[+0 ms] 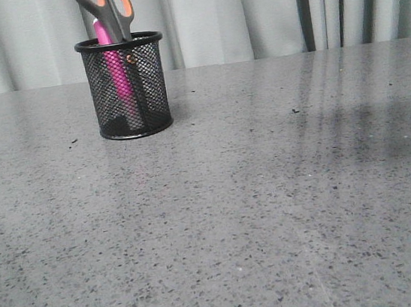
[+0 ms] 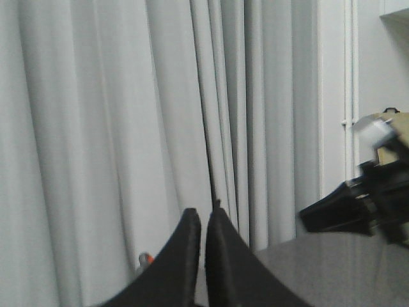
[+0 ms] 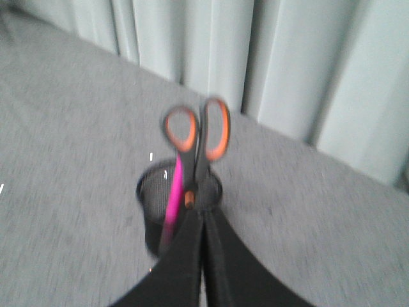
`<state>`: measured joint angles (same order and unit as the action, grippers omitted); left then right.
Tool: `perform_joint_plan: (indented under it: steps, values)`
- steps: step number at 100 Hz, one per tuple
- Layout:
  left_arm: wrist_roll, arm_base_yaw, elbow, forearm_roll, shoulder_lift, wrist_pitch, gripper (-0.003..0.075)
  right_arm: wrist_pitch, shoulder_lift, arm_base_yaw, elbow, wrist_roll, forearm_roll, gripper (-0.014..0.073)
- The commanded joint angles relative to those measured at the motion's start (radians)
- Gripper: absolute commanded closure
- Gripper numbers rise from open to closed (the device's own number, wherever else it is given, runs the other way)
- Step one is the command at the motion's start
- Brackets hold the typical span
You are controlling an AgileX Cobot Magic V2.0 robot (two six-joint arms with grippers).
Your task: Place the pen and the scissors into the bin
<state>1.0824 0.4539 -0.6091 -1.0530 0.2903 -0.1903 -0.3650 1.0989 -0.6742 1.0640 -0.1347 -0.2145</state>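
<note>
The black mesh bin (image 1: 147, 85) stands upright on the far left of the grey table. The pink pen (image 1: 113, 67) and the scissors (image 1: 112, 7) stand inside it, the orange-lined handles sticking up above the rim. Neither gripper shows in the front view. In the right wrist view the bin (image 3: 148, 192) holds the pen (image 3: 172, 192) and scissors (image 3: 198, 137). My right gripper (image 3: 203, 216) is shut and empty, raised well to the right of it. My left gripper (image 2: 203, 219) is shut and empty, raised and pointing at the curtain.
A pale pleated curtain (image 1: 246, 4) hangs behind the table (image 1: 273, 205). In the left wrist view the right arm (image 2: 364, 204) shows dark above the table, and a small grey-orange bit (image 2: 146, 259) peeks beside the left finger.
</note>
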Motion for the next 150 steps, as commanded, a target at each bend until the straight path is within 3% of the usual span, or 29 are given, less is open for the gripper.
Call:
perform_joint_plan:
  steps: [1, 18, 29, 37, 118, 127, 140, 147, 150]
  values:
    - [-0.014, 0.000, 0.093, -0.004, -0.081, 0.049, 0.0739, 0.000, -0.246, -0.005, -0.156, 0.015, -0.026, 0.0664]
    - [-0.014, 0.000, 0.275, -0.018, -0.238, 0.047, 0.0739, -0.057, -0.763, -0.005, -0.466, 0.001, -0.026, 0.0664]
    - [-0.014, 0.000, 0.329, -0.061, -0.284, 0.047, 0.0739, -0.287, -1.002, -0.005, -0.523, 0.001, -0.044, 0.0662]
    - [-0.014, 0.000, 0.340, -0.073, -0.286, 0.046, 0.0739, -0.327, -1.136, -0.005, -0.539, 0.001, -0.091, 0.0662]
    - [-0.012, 0.000, 0.340, -0.075, -0.284, 0.070, 0.0739, -0.339, -1.100, -0.005, -0.541, 0.003, -0.080, 0.0662]
    - [0.092, 0.000, 0.344, 0.022, -0.284, 0.113, 0.0739, -0.339, -1.100, -0.005, -0.541, 0.003, -0.080, 0.0662]
    - [0.098, 0.000, 0.356, 0.074, -0.284, 0.152, 0.0739, -0.339, -1.100, -0.005, -0.541, 0.003, -0.080, 0.0662]
    - [0.061, -0.003, 0.364, 0.301, -0.286, 0.131, 0.0739, -0.339, -1.100, -0.005, -0.541, 0.003, -0.080, 0.0662]
    - [-0.017, -0.008, 0.372, 0.420, -0.288, 0.135, 0.0739, -0.339, -1.100, -0.005, -0.541, 0.003, -0.080, 0.0662]
